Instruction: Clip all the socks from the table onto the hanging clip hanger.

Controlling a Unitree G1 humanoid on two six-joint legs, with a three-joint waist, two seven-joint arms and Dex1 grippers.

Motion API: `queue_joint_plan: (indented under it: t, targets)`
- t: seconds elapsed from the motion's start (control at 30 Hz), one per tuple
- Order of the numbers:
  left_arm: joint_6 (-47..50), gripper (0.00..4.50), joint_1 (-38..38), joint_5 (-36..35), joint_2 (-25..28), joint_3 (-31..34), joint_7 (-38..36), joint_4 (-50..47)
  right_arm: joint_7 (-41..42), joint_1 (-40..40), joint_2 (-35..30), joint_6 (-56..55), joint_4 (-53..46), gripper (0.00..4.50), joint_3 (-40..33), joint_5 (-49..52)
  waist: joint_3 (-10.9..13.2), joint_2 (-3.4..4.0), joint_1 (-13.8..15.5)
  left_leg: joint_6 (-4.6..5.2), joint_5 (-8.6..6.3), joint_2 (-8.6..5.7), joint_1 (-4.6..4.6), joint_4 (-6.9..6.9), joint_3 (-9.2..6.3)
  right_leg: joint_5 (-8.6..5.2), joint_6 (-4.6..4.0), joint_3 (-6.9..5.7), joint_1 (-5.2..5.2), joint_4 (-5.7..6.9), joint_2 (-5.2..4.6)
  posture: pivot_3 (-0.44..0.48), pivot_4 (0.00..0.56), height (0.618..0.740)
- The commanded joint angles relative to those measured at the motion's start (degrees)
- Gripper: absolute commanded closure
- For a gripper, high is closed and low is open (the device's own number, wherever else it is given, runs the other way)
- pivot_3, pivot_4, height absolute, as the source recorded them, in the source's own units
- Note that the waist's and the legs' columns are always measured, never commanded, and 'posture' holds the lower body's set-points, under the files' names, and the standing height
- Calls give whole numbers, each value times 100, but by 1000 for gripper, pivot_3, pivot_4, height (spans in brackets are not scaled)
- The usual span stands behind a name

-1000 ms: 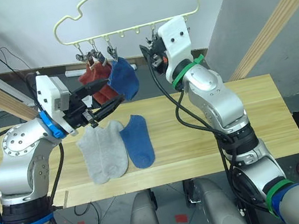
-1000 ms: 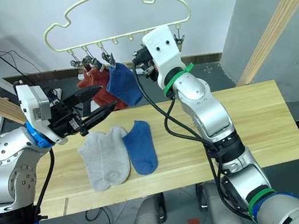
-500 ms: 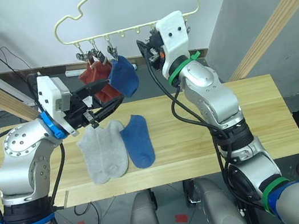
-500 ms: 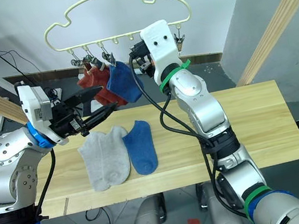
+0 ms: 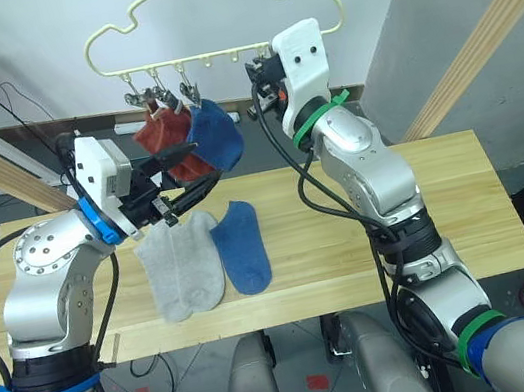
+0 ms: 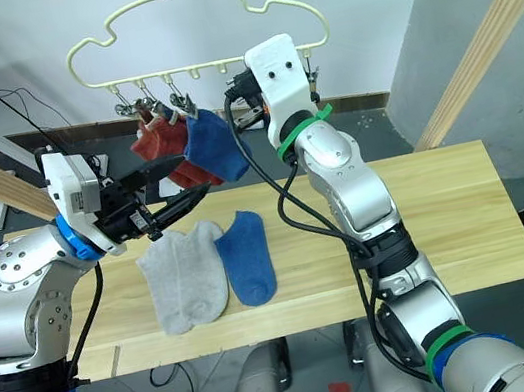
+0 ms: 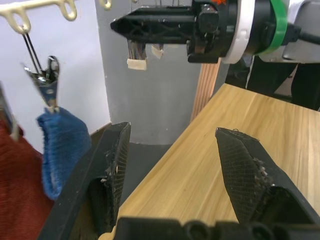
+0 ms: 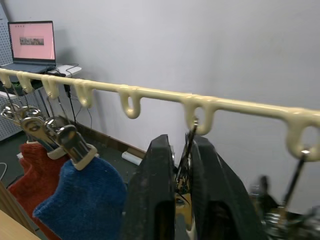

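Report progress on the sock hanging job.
Done: two red socks and one blue sock hang clipped on the hanger. In hand: the right gripper pinches a free clip; the left gripper is open and empty. Left: two grey socks and a blue one on the table.

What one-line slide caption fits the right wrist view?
Right gripper pinching a metal clip on the pale yellow clip hanger, beside the clipped blue knit sock.

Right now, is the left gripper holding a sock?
No. The left gripper is open with nothing between its fingers; the blue sock hangs clipped beside it.
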Motion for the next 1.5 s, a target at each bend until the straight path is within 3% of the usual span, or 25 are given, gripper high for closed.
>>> queue_joint_plan:
  t: [0.03,0.13,0.3,0.5,0.57,0.8,1.07,1.3,1.5]
  targets:
    - [-10,1551,132,27,-57,96,238,-232,-18,-138,47,-172,-189,4426,-52,71,0,0,1,0,0,0,0,0,-1,0,0,0,0,0,0,7,375,740]
    - [252,1551,398,80,-128,43,601,-454,-10,-139,39,-175,-188,4426,-59,74,0,0,-4,0,0,1,0,0,1,0,0,2,0,0,0,5,375,740]
    - [1313,1551,1112,160,-732,-234,1854,-1022,2,-134,3,-167,-184,4426,-57,78,0,1,-8,0,0,3,0,-1,3,2,-3,6,0,-1,-5,-6,376,740]
    - [1331,12,1275,1341,-1505,-1057,3097,-497,31,-109,-17,-123,-224,4426,-18,83,-1,0,3,13,-5,2,0,2,-5,0,2,-1,1,3,-5,-20,379,740]
    - [1423,0,1219,1245,-1877,-1059,3242,-185,47,-125,-25,-98,-245,4426,-13,90,-1,1,-5,15,-4,0,1,2,-1,1,1,1,1,4,-5,-30,379,740]
    - [1163,0,673,1775,-2228,-1320,3448,950,45,-80,-41,-26,-307,4426,15,82,-1,0,-13,17,-4,-1,0,2,-2,2,0,-3,0,4,-1,-44,384,740]
    - [1356,0,405,1956,-2449,-1316,3626,1372,29,-76,-27,-7,-336,4426,25,79,-1,0,-35,17,-4,0,0,0,5,4,-3,3,0,1,-5,-61,385,740]
    - [1416,1520,506,2166,-2365,-1500,3538,1276,24,-90,-21,-13,-333,4426,8,90,-1,0,-34,17,-4,1,1,1,4,2,-1,3,1,3,-6,-59,386,740]
    - [1381,2311,464,2138,-2437,-1464,3489,1247,39,-84,-43,5,-344,4426,7,91,-1,0,-34,17,-4,1,1,1,5,2,0,4,1,2,-6,-59,386,740]
